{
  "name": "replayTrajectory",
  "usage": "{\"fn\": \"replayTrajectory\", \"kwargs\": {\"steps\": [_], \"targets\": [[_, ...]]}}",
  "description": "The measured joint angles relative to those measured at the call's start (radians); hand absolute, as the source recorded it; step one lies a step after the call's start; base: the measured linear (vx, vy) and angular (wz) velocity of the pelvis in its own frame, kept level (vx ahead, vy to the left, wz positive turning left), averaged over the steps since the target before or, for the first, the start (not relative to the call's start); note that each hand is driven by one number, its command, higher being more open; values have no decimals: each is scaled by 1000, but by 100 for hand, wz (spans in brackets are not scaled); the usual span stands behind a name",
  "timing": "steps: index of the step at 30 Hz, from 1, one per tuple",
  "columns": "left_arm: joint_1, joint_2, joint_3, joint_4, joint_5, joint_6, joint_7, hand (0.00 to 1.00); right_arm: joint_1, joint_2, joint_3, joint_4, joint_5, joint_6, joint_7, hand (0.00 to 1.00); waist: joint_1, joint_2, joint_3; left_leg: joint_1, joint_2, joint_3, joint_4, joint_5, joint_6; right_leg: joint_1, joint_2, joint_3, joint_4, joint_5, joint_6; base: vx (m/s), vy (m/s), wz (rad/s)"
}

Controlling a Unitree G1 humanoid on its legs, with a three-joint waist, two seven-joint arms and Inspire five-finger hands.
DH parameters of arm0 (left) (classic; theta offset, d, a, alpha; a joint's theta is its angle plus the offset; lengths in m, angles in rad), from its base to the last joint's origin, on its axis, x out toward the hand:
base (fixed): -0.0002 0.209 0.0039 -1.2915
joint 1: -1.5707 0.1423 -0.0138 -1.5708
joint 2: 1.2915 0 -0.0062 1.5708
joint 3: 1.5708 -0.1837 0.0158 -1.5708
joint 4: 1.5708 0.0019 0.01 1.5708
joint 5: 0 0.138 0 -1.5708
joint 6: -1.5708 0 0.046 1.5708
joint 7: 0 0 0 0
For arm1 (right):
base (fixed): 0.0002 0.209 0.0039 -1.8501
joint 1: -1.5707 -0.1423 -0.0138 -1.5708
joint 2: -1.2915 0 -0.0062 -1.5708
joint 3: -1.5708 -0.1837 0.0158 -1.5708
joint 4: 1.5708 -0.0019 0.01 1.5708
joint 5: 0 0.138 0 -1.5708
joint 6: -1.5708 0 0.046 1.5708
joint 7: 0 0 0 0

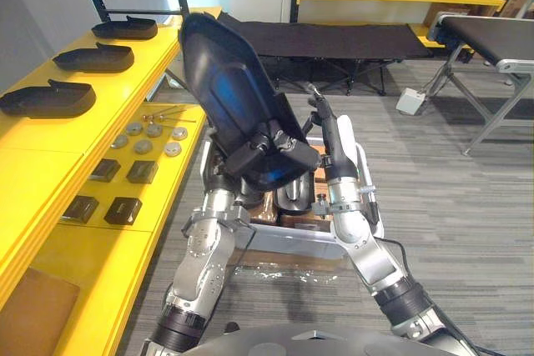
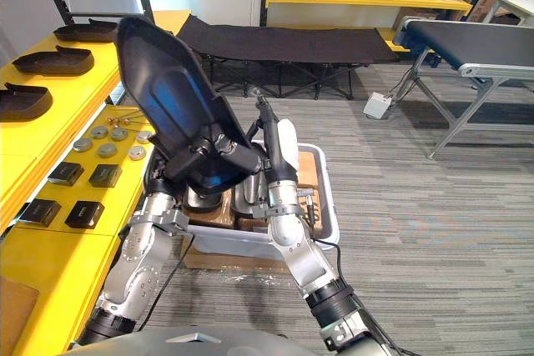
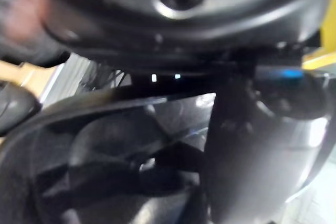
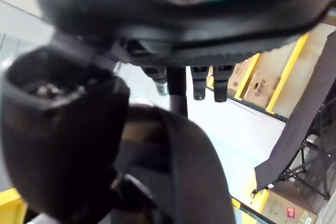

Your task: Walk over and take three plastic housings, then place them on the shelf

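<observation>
The left arm (image 1: 203, 249) and right arm (image 1: 360, 243) are silver-grey rounded metal segments, the left hand (image 1: 250, 158) and right hand (image 1: 332, 154) dark, the right one bearing a white cover.

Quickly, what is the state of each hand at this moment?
Left hand: closed on the black plastic housing.
Right hand: open, fingers straight, beside the housing.

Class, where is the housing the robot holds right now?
Left eye view, centre: the housing stands raised and tilted in the left robot hand, above the white crate, right of the yellow shelf.
</observation>
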Motion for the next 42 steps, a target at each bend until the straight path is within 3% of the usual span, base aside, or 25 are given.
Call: {"fn": "replayTrajectory", "kwargs": {"steps": [4, 7, 16, 26, 34, 42], "targets": [[11, -2, 46, -10, 145, -1, 75, 0, 30, 6, 64, -41, 19, -15, 19, 100, 0, -2, 1, 0, 1, -2, -2, -1, -1, 0, 1, -1, 0, -3, -2, 0, 0, 1], [80, -14, 74, -91, 297, -4, 151, 0, 60, 48, 57, -100, 64, -23, 12, 100, 5, -16, 10, -2, 1, -7, -2, -3, -3, 1, 0, -5, 0, -8, -3, 0, 0, 3], [129, -19, 184, -154, 470, -7, 264, 0, 206, 74, -84, -164, 196, -27, 39, 100, 3, -25, 13, -3, 0, 3, -2, -14, -7, -2, -1, -1, 0, -12, -5, 0, 0, -1], [293, -72, 260, -235, 262, -87, 134, 0, 363, 101, -318, -153, 469, 14, 225, 100, -7, -11, 22, 0, 1, 21, 1, -20, -6, -13, 0, 25, 0, -7, -2, 26, 1, -8], [322, -92, 371, -301, 243, -98, 137, 0, 321, 104, -330, -46, 498, 16, 293, 100, 5, -8, 26, -6, -3, -15, 1, -24, -6, 3, -2, -8, 0, -13, 2, 0, 3, 12], [332, -120, 465, -386, 244, -99, 111, 0, 146, 103, -216, 63, 495, 18, 340, 100, 107, -5, 55, -57, -23, -204, -2, 7, -6, 56, -2, -197, 6, -53, 10, -8, -12, 71]]}}
